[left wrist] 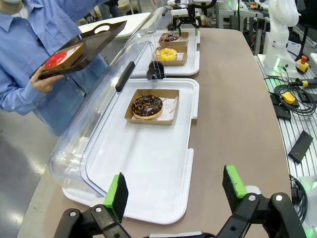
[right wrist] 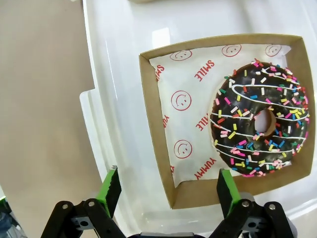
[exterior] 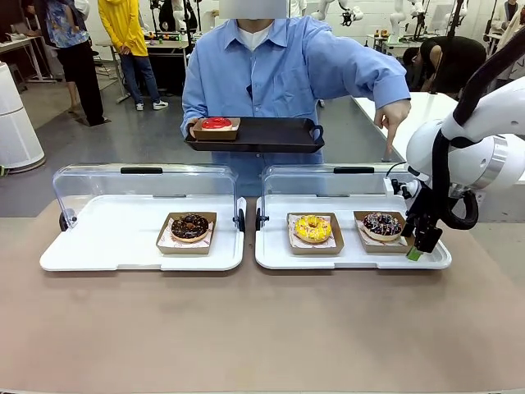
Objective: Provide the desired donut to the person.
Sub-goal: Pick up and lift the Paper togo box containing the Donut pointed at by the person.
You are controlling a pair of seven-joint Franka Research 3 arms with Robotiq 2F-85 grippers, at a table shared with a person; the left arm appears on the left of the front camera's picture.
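**Operator:** What is the right gripper doing?

**Spotter:** Your right gripper (right wrist: 168,187) has its jaws spread wide with nothing between them. It hangs over the near right corner of the right white tray (exterior: 271,256). Its green pads (right wrist: 110,184) straddle 1 corner of the cardboard box (right wrist: 158,124) that carries the sprinkled donut (right wrist: 260,119). You can see no contact with box or donut.

**Operator:** And the left one?

**Spotter:** Your left gripper (left wrist: 176,187) is spread just as wide and holds nothing. It hovers by the left edge of the left white tray (left wrist: 148,173). It is well apart from the chocolate nut donut (left wrist: 147,105), which sits in its own box in that tray's right half.

**Operator:** What else lies on the trays?

**Spotter:** Your right tray carries 2 boxes. The yellow donut (exterior: 312,227) is left of the middle, and the sprinkled one is just beside it toward the right edge. Both clear lids (exterior: 148,185) stand raised along the trays' far edges.

**Operator:** Where is the person?

**Spotter:** You have the person (exterior: 279,66) standing at the far edge of the table (exterior: 246,328), between the 2 trays. 1 hand (exterior: 194,128) holds a black serving tray (exterior: 271,135) with a red-glazed donut (exterior: 216,123) in a box at its left end. The other hand (exterior: 394,115) reaches out above the far right corner of the right tray, index finger pointing down.
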